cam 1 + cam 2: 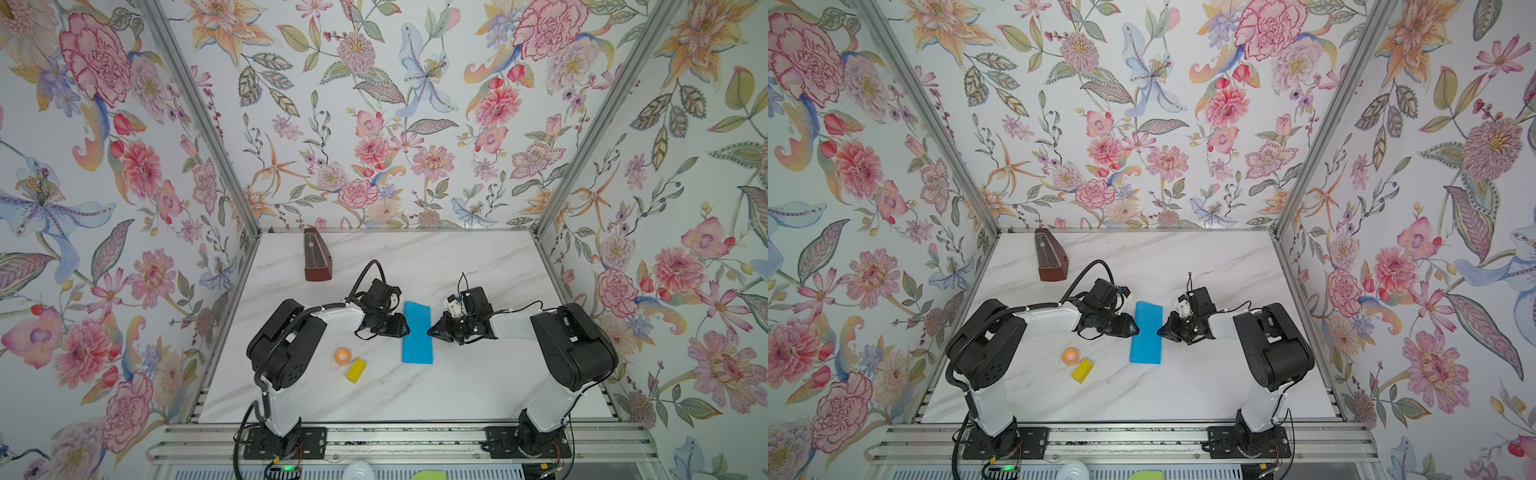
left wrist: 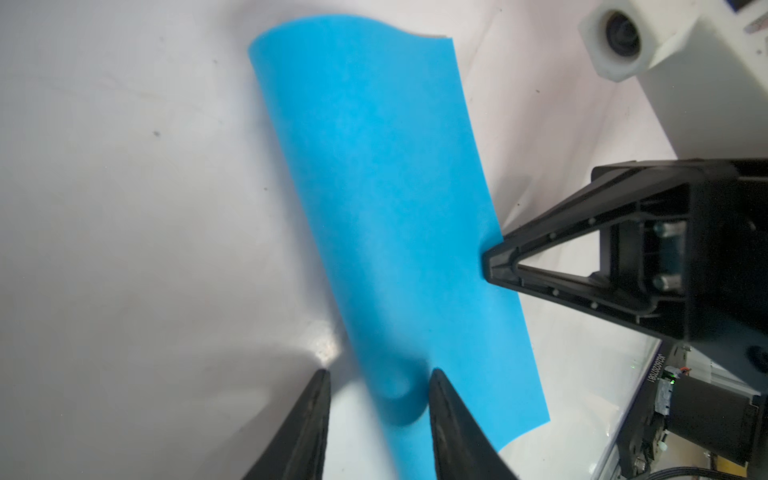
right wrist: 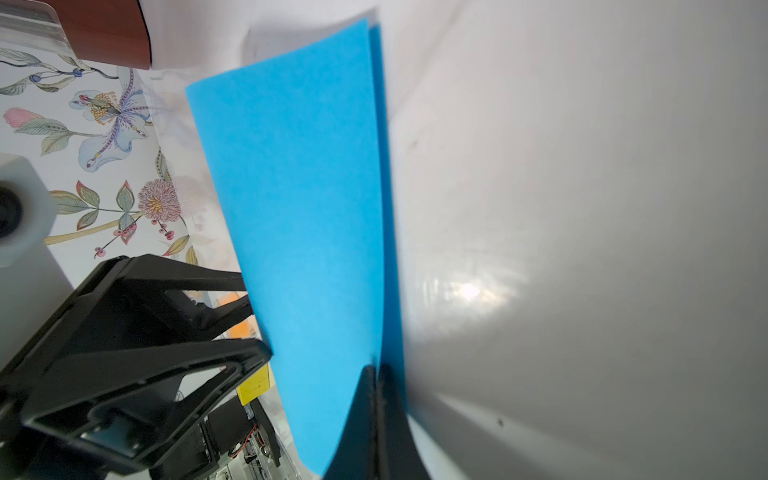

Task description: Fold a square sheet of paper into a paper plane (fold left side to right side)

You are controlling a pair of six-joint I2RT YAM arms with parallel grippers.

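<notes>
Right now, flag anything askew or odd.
The square sheet of paper, folded over, is not flat: its fold is a rounded, uncreased bulge at the left pincer, and the lower layer peeks past the upper one's free edge.

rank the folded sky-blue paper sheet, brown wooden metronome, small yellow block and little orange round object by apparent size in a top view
1. folded sky-blue paper sheet
2. brown wooden metronome, somewhat smaller
3. small yellow block and little orange round object: look alike in size, so unranked

Hidden behind the square sheet of paper (image 3: 299, 208): a fingertip of the left gripper (image 3: 255, 318). Cropped by the frame edge beyond it: metronome (image 3: 104, 33).
</notes>
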